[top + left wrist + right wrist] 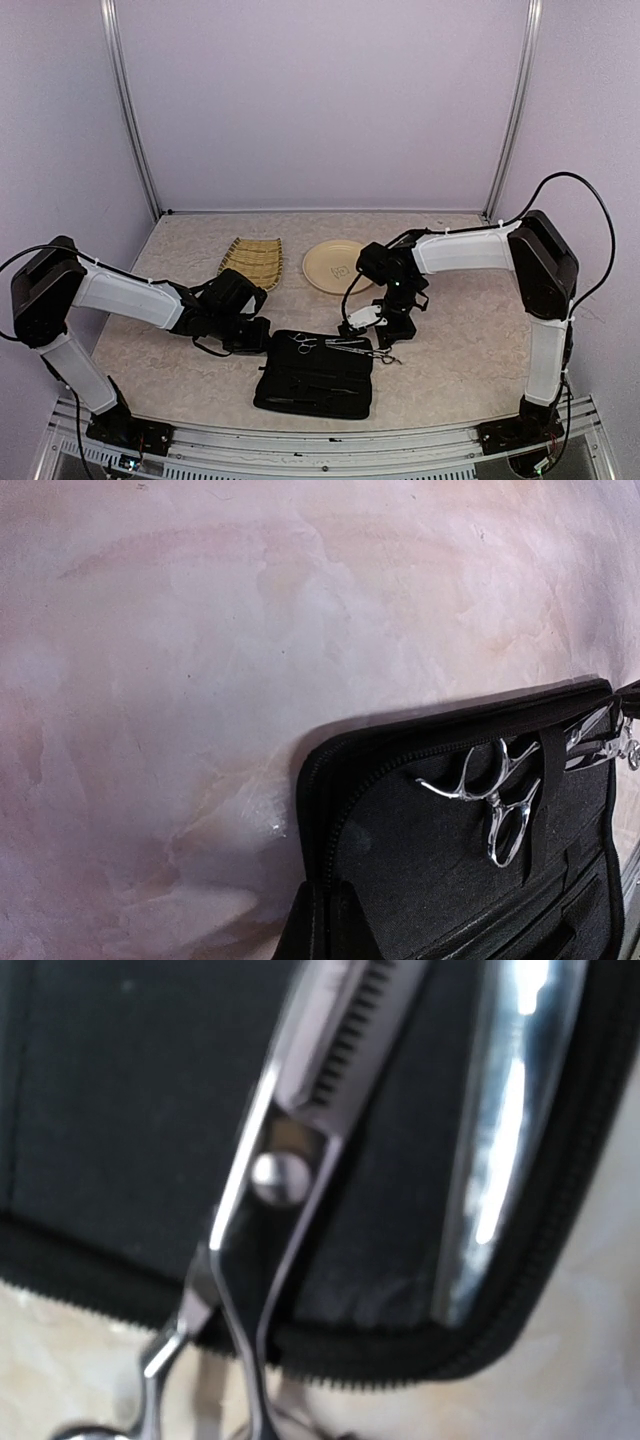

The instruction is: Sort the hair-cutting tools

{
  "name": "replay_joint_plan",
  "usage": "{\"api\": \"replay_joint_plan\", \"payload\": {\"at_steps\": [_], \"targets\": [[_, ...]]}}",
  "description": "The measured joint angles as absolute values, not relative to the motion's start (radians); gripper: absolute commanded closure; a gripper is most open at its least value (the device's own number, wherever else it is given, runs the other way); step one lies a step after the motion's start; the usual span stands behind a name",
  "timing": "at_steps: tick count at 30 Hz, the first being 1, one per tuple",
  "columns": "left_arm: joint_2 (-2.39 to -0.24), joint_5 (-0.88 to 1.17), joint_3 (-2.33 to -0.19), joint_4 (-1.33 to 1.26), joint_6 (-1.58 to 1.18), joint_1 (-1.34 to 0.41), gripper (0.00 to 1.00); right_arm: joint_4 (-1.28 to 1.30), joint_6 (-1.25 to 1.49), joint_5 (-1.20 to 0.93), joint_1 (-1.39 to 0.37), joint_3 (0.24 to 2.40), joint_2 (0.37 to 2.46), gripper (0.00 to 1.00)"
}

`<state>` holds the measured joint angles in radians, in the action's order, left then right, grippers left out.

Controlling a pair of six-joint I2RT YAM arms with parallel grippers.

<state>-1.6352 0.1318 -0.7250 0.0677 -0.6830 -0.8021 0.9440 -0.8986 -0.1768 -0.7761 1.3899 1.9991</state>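
inside the open black rectangular zip case lie two slim silver metal scissors; left gripper and right gripper both closed, grasp unclear.

Soft even light from above in the top view, faint shadows beneath the arms, right wrist view blurred, white glare on scissors, left wrist view clearer, case shadowing the pale table

- Table: mottled beige.
- Woven tray and plate lie just apart, toward its far edge.
- Open black case lies by its near edge.
- One pair of scissors overhangs the case's right side.
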Motion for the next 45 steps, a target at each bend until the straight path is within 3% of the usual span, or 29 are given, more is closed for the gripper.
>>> {"api": "replay_joint_plan", "payload": {"at_steps": [24, 45], "targets": [[-1.630, 0.103, -0.727, 0.074, -0.683, -0.817, 1.00, 1.103, -1.028, 0.080, -0.920, 1.499, 1.991, 1.00], [-1.628, 0.097, -0.728, 0.077, -0.683, -0.820, 1.00, 1.184, -1.028, 0.153, -0.957, 1.604, 2.076, 1.00]]}}
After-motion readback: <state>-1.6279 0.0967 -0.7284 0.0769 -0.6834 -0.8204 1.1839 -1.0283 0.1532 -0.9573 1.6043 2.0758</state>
